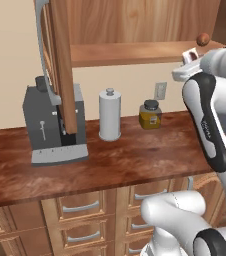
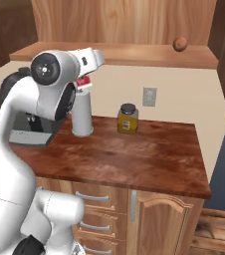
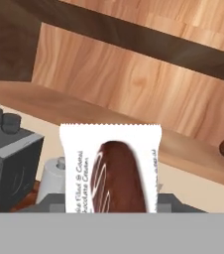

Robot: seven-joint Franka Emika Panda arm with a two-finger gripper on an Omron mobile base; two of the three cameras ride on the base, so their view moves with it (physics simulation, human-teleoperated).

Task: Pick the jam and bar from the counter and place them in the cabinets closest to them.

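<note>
My gripper is shut on the bar, a white packet printed with a dark reddish-brown oblong, which stands upright between the jaws. The hand is raised to the height of the cabinet shelf, just in front of its plank. The bar shows as a red-and-white scrap at the gripper near the shelf's right end. From the other side the bar peeks out under the white hand, at the gripper. The counter lies well below. The jam is the amber jar on the counter.
A small brown ball rests on the shelf to the right of the hand. On the counter stand an amber jar with a black lid, a paper towel roll and a grey coffee machine. An open cabinet door hangs at left.
</note>
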